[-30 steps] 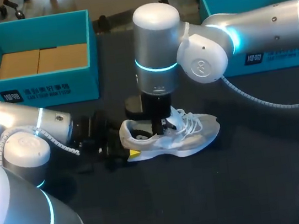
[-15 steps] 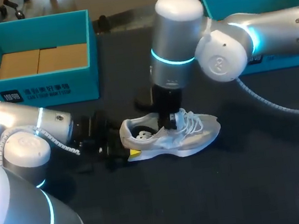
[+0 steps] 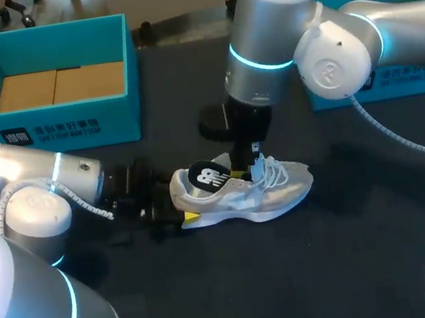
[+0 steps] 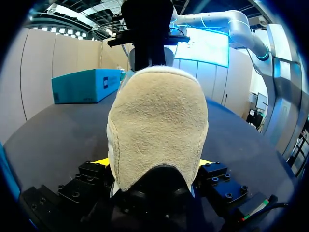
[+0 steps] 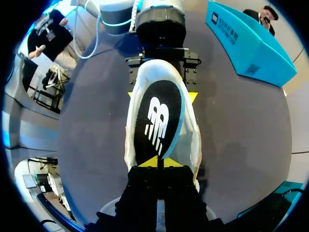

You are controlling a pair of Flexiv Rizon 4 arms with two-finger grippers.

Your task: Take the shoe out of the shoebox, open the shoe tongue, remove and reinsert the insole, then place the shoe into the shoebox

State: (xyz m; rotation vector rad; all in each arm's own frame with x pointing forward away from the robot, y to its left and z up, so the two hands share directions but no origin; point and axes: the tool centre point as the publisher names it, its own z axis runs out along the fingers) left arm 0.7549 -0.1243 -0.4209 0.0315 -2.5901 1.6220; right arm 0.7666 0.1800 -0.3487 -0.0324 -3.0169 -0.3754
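Our right claw (image 5: 157, 163) is closed on the insole (image 5: 158, 121), raised partly out of the shoe (image 3: 280, 189).
Our left claw (image 4: 154, 164) clamps the shoe's heel on the desk (image 3: 240, 297); the insole's front may snag inside and drag the shoe loose, or slip our pinch.

The shoe (image 3: 280, 187) is made of white woven mesh with cord laces. Its heel (image 4: 157, 125) is covered in rough, napped beige suede. The insole (image 5: 157, 121) is faced in smooth matt black. The shoebox (image 3: 72, 119) is formed of matt teal cardboard. The tabletop (image 3: 308, 272) is finished dull and dark.
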